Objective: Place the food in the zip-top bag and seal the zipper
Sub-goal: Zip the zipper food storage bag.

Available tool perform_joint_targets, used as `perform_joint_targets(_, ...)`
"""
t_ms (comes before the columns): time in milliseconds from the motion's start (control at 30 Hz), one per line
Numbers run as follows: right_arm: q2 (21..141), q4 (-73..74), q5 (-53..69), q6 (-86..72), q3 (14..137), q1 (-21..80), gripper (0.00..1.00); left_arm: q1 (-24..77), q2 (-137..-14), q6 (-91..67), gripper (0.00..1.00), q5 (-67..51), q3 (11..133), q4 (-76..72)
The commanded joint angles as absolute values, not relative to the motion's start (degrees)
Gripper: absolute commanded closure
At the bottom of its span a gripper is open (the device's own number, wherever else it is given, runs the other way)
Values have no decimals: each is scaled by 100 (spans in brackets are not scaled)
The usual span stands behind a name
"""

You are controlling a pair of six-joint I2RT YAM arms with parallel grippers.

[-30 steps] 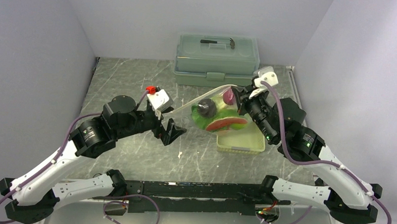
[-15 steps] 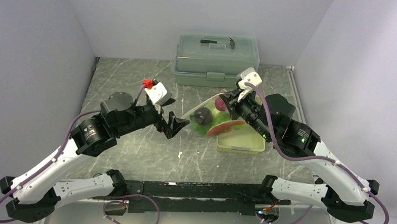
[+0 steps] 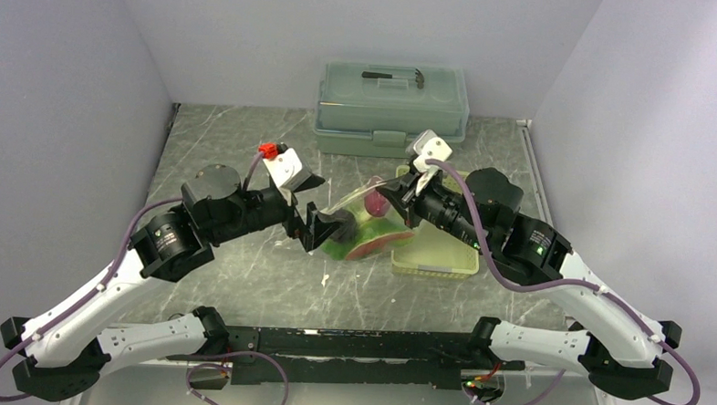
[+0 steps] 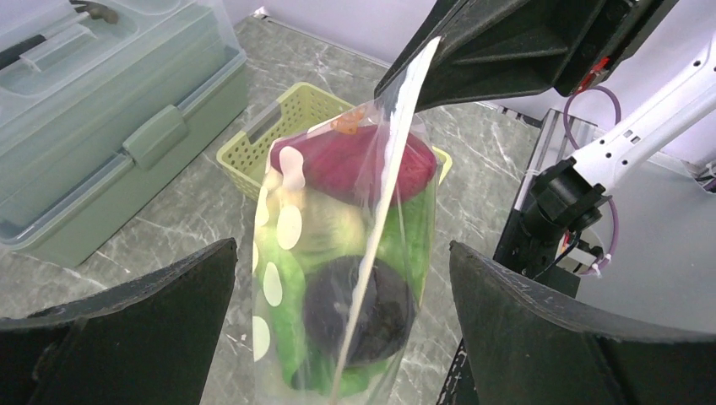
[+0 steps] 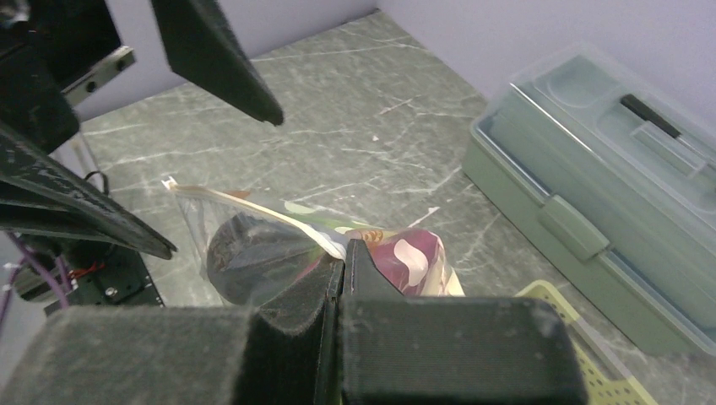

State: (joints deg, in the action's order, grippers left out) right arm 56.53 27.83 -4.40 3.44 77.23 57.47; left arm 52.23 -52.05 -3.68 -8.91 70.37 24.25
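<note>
A grey tabletop [image 3: 220,142] veined with pale marbling fills the floor of a small booth, closed in by plain lilac-white walls [image 3: 253,34] at the back and on both sides. Two arms reach in from the near edge and meet over the middle.

There is one lidded grey-green box [image 3: 391,108] against the back wall, and one pale yellow-green perforated tray [image 3: 434,261] nearer in, on the right half. There is one zip-top bag [image 3: 363,225], clear with white dots, hanging slantwise between the two grippers just left of the tray; whether its lower end touches the tabletop cannot be told.

Four pieces of food can be told apart, all inside the bag: a dark round piece [image 4: 359,308], a magenta-purple root [image 4: 346,164] at the end towards the right arm, leafy green lettuce [image 4: 291,321] along the side, and a red watermelon slice [image 3: 368,249] low down.

The right gripper [image 5: 344,266] has its two fingers pressed together on the bag's upper edge, pinching the plastic where the zipper [image 5: 253,211] comes in. The strip runs away from it as a taut clear line towards the other arm. The left gripper [image 3: 326,224] stands wide apart, one finger on each side of the bag, with a gap showing on both sides and nothing held
</note>
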Motion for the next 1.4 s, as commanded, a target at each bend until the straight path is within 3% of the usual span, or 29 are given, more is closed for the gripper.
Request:
perform_joint_targets(0, 5577, 2193, 138, 418, 7959, 5739, 100, 5244, -5283, -402, 0, -1182, 7015, 2190)
perform_joint_targets(700, 5555, 1976, 344, 448, 7955, 5739, 100, 5246, -5558, -523, 3, -1510, 6682, 2280)
perform_joint_targets(800, 5546, 1928, 330, 457, 7937, 5739, 100, 5247, -5586, -487, 14, -1520, 6665, 2325)
perform_joint_targets(900, 5571, 1927, 354, 441, 7936, 5739, 100, 5240, -5644, -454, 32, -1551, 6687, 2346)
perform_joint_targets(1200, 5671, 1993, 419, 380, 7950, 5739, 100, 5241, -5733, -396, 100, -1659, 6773, 2424)
perform_joint_targets(1367, 5714, 2074, 394, 330, 7950, 5739, 100, 5230, -5658, -395, 100, -1558, 6733, 2417)
